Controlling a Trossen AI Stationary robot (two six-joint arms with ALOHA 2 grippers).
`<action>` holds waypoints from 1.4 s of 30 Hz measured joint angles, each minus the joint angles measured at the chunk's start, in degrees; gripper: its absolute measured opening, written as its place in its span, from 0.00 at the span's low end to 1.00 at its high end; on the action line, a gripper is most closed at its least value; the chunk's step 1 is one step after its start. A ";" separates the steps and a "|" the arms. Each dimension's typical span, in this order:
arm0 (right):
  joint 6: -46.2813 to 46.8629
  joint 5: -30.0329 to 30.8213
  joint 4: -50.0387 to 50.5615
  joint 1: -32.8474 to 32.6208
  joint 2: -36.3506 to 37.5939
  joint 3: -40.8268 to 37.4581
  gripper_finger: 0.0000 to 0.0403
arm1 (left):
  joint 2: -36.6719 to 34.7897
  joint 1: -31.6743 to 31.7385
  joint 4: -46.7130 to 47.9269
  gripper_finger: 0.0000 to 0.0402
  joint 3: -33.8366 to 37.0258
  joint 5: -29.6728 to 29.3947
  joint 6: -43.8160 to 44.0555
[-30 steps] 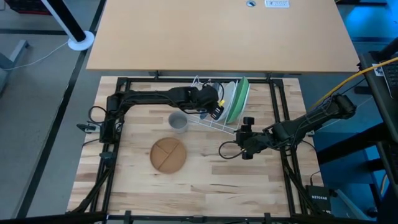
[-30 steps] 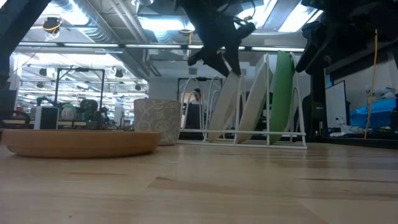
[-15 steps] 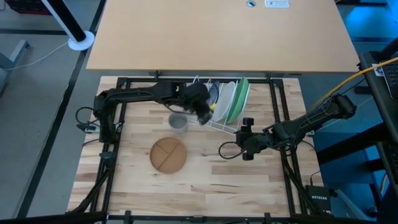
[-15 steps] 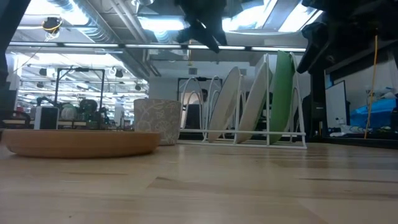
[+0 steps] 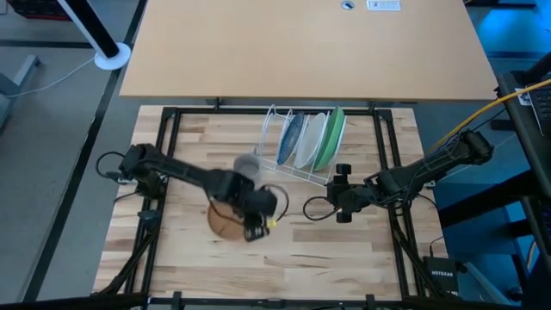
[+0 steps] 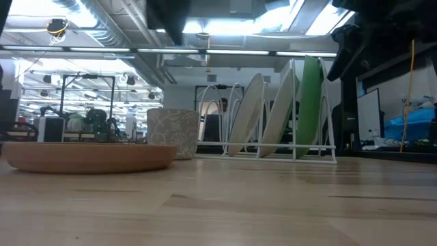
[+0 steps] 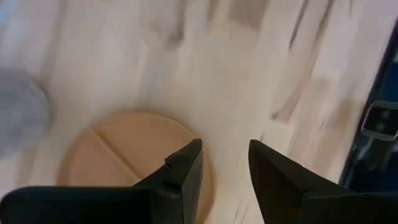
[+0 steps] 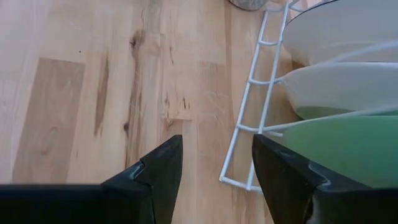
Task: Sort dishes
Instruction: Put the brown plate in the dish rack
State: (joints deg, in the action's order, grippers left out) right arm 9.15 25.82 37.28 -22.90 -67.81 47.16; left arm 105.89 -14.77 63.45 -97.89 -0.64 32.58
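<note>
The brown-orange plate (image 5: 225, 215) lies flat on the table; it also shows in the low view (image 6: 89, 156). The dark blue plate (image 5: 291, 138), the white plate (image 5: 310, 139) and the green plate (image 5: 332, 136) stand on edge in the white wire rack (image 5: 297, 170), leaning on its hoops. My left gripper (image 5: 256, 226) hangs open and empty above the brown-orange plate's right rim (image 7: 186, 140); its fingers touch nothing. My right gripper (image 5: 343, 169) is open and empty, just on the near side of the rack (image 8: 258, 93).
A small grey cup (image 5: 248, 164) stands between the rack and the brown-orange plate. A black frame (image 5: 383, 138) runs round the table. The rack's left hoops (image 6: 218, 116) hold nothing. Bare wood (image 5: 327, 258) lies toward the near edge.
My left gripper has left the dark blue plate's top rim at the rack and swung toward the table's near edge, past the grey cup, to above the brown-orange plate. The dark blue plate stays leaning in the rack.
</note>
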 joint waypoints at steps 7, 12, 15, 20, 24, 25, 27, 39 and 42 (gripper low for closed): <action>0.00 0.00 -1.16 0.04 0.00 0.02 0.49 | 0.07 -6.33 -1.81 0.30 6.42 -5.67 7.73; 0.00 0.00 -1.47 0.04 0.00 0.02 0.49 | 0.20 -8.64 -6.35 0.30 12.03 -6.19 11.19; 0.00 -0.02 -1.47 0.04 0.00 0.02 0.49 | 0.20 -9.42 -9.93 0.30 15.27 -6.19 12.66; 0.00 0.00 -1.49 0.04 -0.02 0.02 0.49 | 0.22 -9.65 -13.56 0.30 19.23 -6.22 15.48; 0.00 0.00 -1.49 0.04 -0.02 0.02 0.49 | 0.24 -9.63 -18.41 0.30 22.17 -6.22 15.47; 0.02 -0.02 -1.49 0.04 -0.02 0.02 0.49 | 0.24 -9.63 -19.86 0.30 22.96 -6.22 15.47; 0.00 -0.01 -1.48 0.04 -0.02 0.02 0.49 | 0.24 -9.63 -22.39 0.30 24.41 -6.22 15.47; 0.02 0.00 -1.67 0.04 -0.02 0.02 0.49 | 0.24 -9.63 -27.80 0.30 30.00 -7.47 18.75; 0.00 0.00 -1.69 0.04 -0.02 0.02 0.49 | 0.24 -9.63 -28.52 0.30 30.74 -7.48 19.71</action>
State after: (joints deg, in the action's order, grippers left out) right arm 9.15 25.82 35.59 -22.85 -67.83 47.18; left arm 106.13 -24.40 34.93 -67.15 -8.12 52.29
